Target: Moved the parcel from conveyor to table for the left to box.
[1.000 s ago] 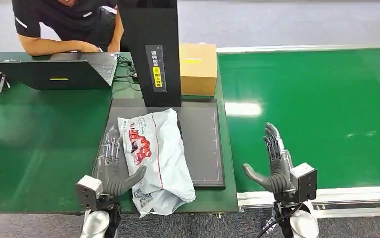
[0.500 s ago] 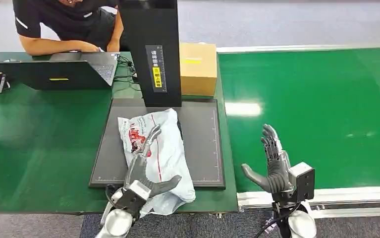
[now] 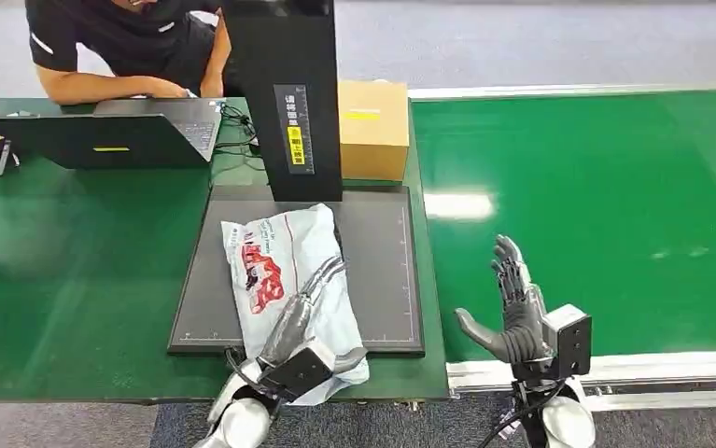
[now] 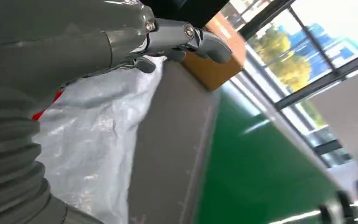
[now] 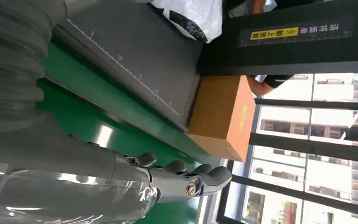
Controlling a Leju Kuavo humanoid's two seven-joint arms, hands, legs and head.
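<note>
My left hand (image 3: 300, 322) is moving just above the parcel (image 3: 288, 280), fingers straight, gripping nothing. My right hand (image 3: 514, 313) at three o'clock is spread, empty. Next: close and carry to the box (image 3: 372, 128) at twelve.

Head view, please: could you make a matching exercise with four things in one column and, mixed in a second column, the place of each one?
Things:
1. parcel
2. cardboard box
3. laptop
4. right hand

Places:
A. over the near edge of the green conveyor
B. in front of the person
C. lying on the dark grey mat
D. beside the black upright column

Pairs: 1-C, 2-D, 3-B, 4-A
</note>
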